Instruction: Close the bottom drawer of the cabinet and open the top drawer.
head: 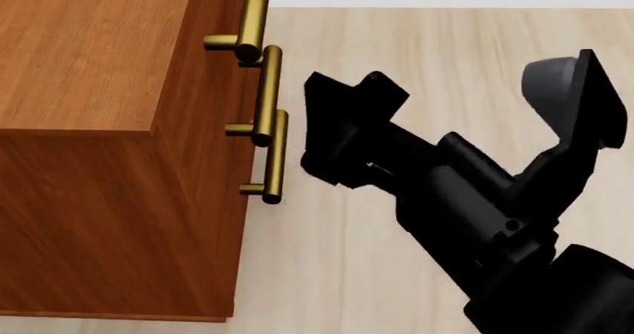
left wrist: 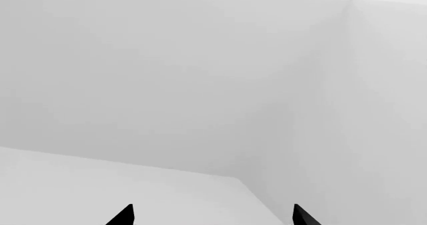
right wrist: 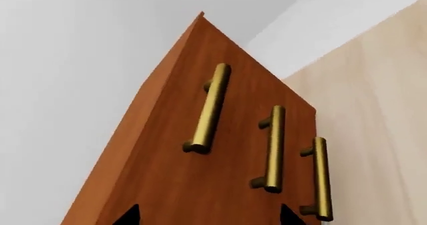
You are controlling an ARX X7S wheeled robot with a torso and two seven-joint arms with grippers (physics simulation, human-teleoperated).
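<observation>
The cabinet (head: 89, 126) fills the left of the head view, a reddish-brown wooden box standing on a pale plank floor (head: 416, 44), seen from above and from its side. Down its front edge run three brass bar handles, one past another: the top drawer (right wrist: 193, 135) carries the handle (head: 255, 15) nearest the cabinet's top, the middle one (head: 267, 96) comes next, and the bottom drawer (right wrist: 310, 135) carries the one nearest the floor (head: 275, 159). In the right wrist view all three drawer fronts look flush with one another, though the seams between them cannot be made out.

Just to the right of the handles is the right claw (head: 332, 130), black and blocky, pointing at the cabinet's front and apart from it, touching no handle. In its wrist view two dark fingertips (right wrist: 130, 216) stand well apart at the picture's edge, so it is spread open and holding nothing. Its black arm (head: 495, 230) runs away to the lower right.

The left claw (left wrist: 212, 216) faces only a white wall (left wrist: 167, 75) and white corner; its two black tips are wide apart, open and empty.
</observation>
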